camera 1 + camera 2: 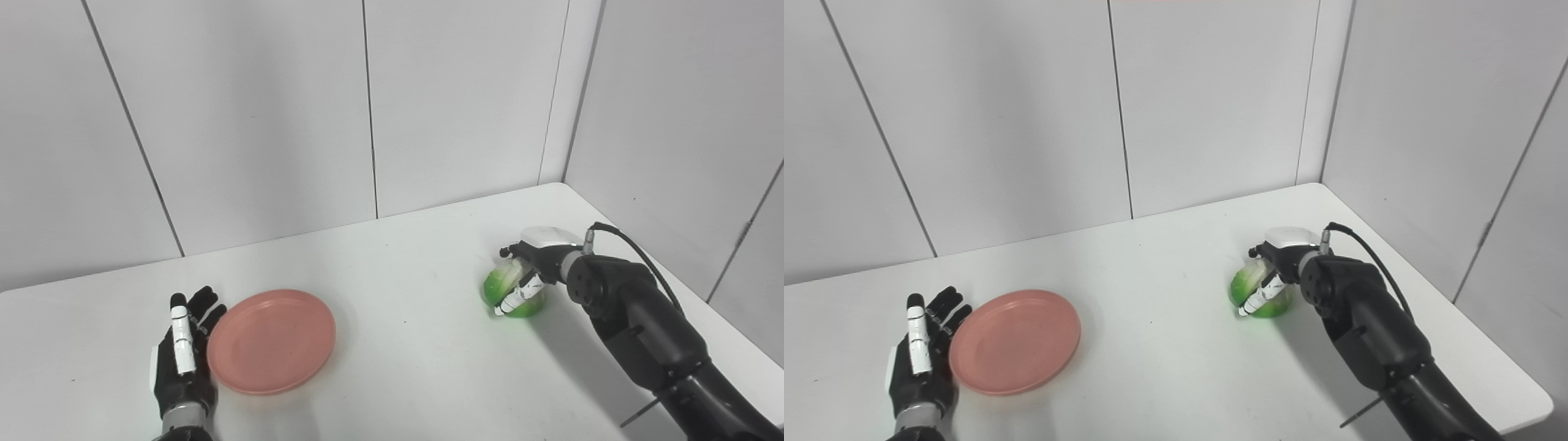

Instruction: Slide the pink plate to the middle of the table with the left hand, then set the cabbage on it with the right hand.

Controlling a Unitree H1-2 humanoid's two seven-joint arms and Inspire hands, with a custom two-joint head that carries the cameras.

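- The left hand [182, 361] stands on edge on the white table [404, 343], fingers straight and loosely apart, holding nothing, just beside the left rim of the pink plate [271, 341].
- The pink plate lies flat in the left part of the table.
- The right hand [531, 269] wraps its fingers [517, 297] around the green cabbage [503, 289], which sits well apart on the right side.

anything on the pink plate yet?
No. The pink plate is bare, with the left hand flat against its left edge. The cabbage sits apart on the table, right hand wrapped over it. What the plate covers can't be seen.
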